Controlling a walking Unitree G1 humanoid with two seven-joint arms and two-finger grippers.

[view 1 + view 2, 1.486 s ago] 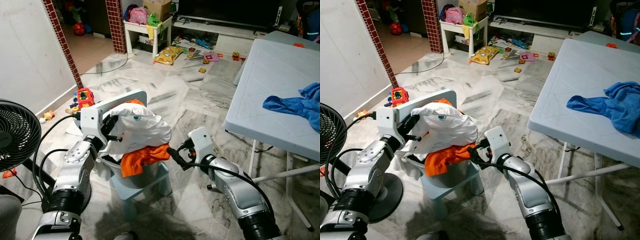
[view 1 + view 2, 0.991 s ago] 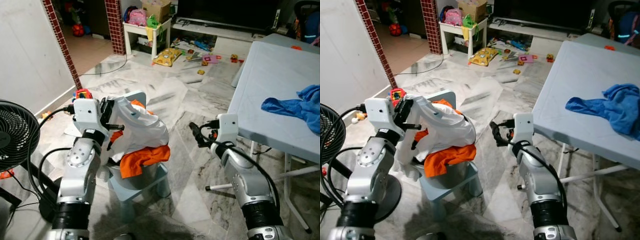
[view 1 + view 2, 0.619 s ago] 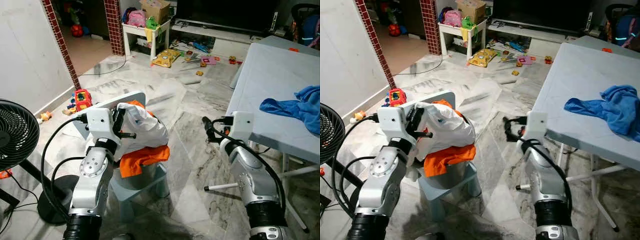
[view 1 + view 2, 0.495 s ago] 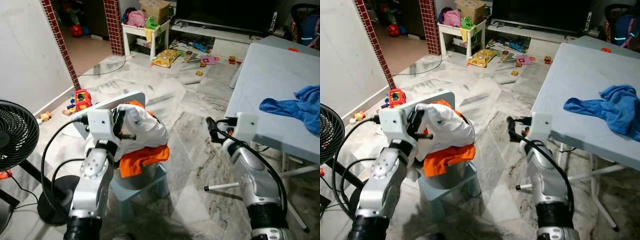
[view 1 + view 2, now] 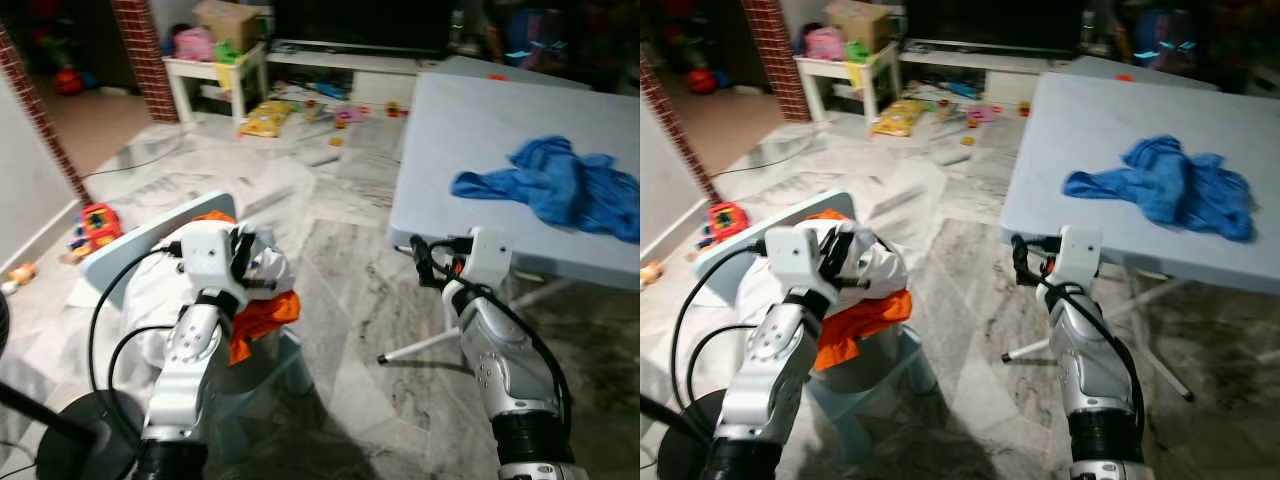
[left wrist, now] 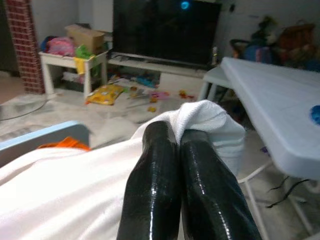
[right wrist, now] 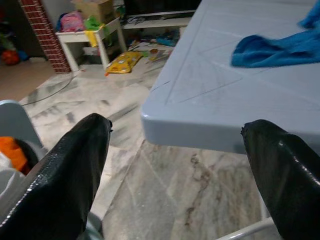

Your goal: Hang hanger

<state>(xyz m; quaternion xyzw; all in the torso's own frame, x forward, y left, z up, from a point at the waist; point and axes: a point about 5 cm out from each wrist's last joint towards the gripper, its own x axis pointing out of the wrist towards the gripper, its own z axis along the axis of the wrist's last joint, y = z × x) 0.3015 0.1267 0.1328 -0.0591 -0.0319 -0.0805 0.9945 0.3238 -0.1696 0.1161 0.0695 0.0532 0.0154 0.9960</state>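
Observation:
My left gripper (image 5: 250,266) is shut on a fold of a white garment (image 6: 200,117), pinched between its black fingers (image 6: 155,170). The garment (image 5: 268,270) lies heaped over an orange cloth (image 5: 258,318) in a grey tub on a pale blue stool (image 5: 262,372). My right gripper (image 5: 420,262) is open, its fingers (image 7: 75,165) wide apart and holding nothing. It hovers by the near edge of the pale blue table (image 7: 215,85).
A blue cloth (image 5: 560,185) lies crumpled on the table (image 5: 470,120). A pale blue board (image 5: 140,245) leans behind the tub. A fan base (image 5: 75,445) stands at lower left. Toys litter the floor (image 5: 330,270) near the far TV bench.
The whole view has swung to the right, bringing the table closer to centre. My left gripper still pinches the white garment, and my right gripper stays by the table edge.

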